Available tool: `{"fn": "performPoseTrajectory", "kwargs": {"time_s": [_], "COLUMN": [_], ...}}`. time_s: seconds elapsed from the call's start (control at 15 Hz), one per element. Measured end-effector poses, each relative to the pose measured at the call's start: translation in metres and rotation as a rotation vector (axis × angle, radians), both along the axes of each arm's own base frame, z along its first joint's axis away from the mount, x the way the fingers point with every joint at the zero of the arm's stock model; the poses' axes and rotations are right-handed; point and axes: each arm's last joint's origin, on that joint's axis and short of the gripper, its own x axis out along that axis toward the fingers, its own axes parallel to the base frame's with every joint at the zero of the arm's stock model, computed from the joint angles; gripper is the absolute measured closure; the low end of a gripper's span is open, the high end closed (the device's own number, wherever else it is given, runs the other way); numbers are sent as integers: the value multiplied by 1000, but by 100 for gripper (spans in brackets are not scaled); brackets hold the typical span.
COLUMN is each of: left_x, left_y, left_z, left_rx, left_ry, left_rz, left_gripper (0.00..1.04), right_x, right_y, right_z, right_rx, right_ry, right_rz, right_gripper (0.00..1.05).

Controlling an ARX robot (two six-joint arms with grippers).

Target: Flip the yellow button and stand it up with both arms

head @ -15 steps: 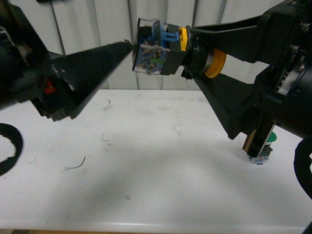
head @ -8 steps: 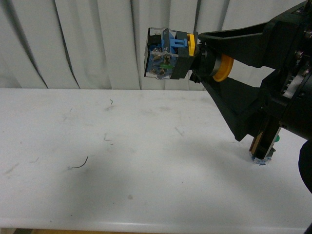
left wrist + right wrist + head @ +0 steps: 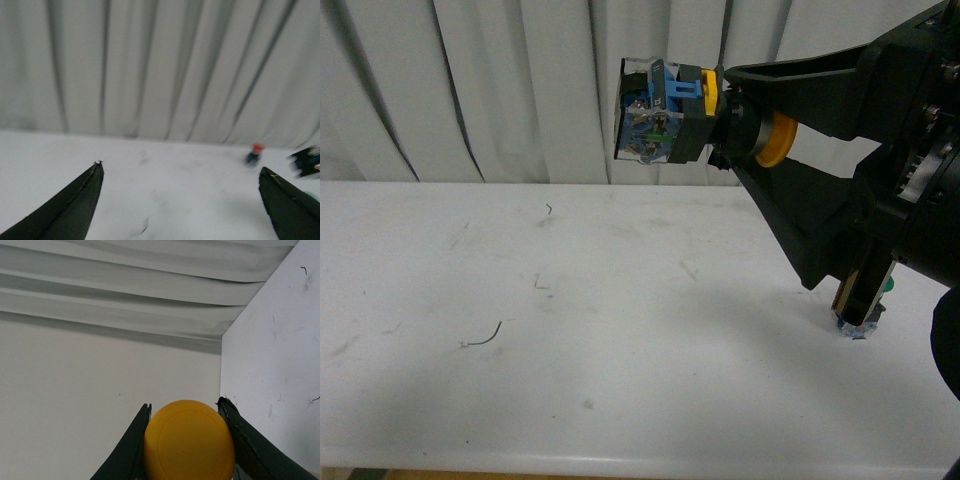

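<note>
**Yellow button (image 3: 660,112) held in the air above the white surface (image 3: 570,330), before being stood.**
The right claw (image 3: 725,118) is clenched on the button's round cap and holds it sideways, clear of the surface, with the blocky base pointing to the robot's left. The left claw (image 3: 180,169) is spread wide, grasps nothing and is apart from the button. To do the step well, the wrist should probably roll until the base faces down, then lower squarely and release only once the base sits flat.
</note>
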Motion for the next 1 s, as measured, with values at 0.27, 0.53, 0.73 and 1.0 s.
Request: {"fn": "performPoseTrajectory", "kwargs": {"time_s": [0.27, 0.53, 0.73, 1.0], "left_x": [1, 1, 1, 0], "left_y": [25, 24, 24, 24], "left_z": [-32, -43, -50, -60], "left_rx": [102, 106, 106, 105], "left_ry": [63, 59, 63, 46], "left_rz": [122, 93, 92, 94], "left_gripper": [77, 103, 103, 103], "right_x": [0, 0, 0, 0], "right_y": [0, 0, 1, 2], "right_z": [2, 3, 4, 4], "right_rx": [-3, -3, -2, -1], "right_ry": [-14, -17, -21, -21], "right_rz": [2, 2, 2, 2], "right_gripper": [69, 69, 69, 69]}}
